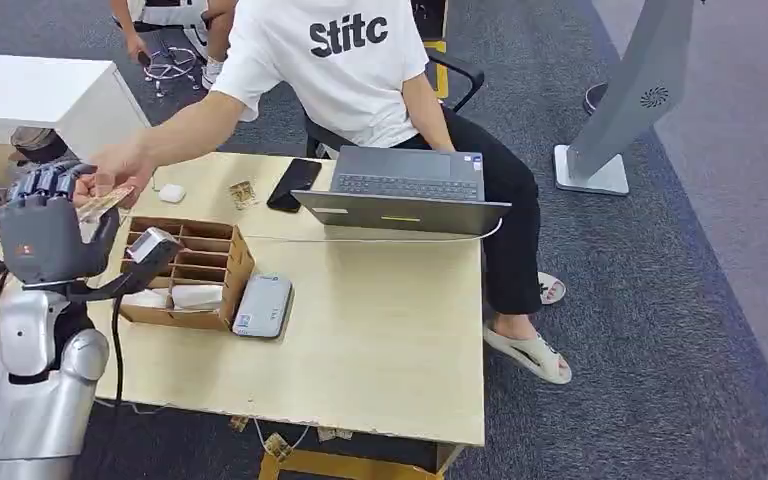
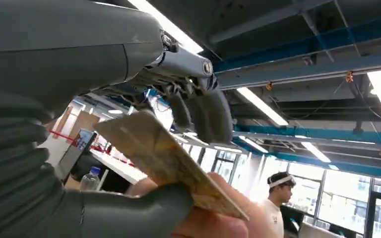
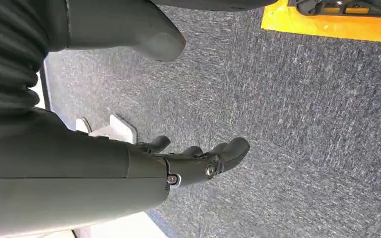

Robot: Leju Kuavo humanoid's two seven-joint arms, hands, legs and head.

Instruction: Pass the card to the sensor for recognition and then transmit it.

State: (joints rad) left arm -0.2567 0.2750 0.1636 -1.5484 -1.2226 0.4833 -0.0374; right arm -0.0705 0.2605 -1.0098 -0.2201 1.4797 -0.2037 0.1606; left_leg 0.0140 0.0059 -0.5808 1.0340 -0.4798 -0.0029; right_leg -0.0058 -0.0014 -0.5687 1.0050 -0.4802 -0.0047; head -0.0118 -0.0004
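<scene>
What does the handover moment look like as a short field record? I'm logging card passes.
card: tan, between the left hand and the person's hand, both touching the card
left hand: raised beside the cardboard organizer
right hand: open, holding nothing, over grey carpet
card reader: on the table by the organizer

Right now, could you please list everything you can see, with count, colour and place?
card: one, tan, between the left hand and a person's hand
box: one, brown cardboard with compartments, on the table's left part
reader: one, silver-grey, flat beside the box
laptop: one, grey, open at the far edge
phone: one, black, left of the laptop
table: one, light wood
person: one, white shirt, seated behind the table
left hand: raised, touching the card
right hand: hanging over grey carpet, holding nothing
</scene>
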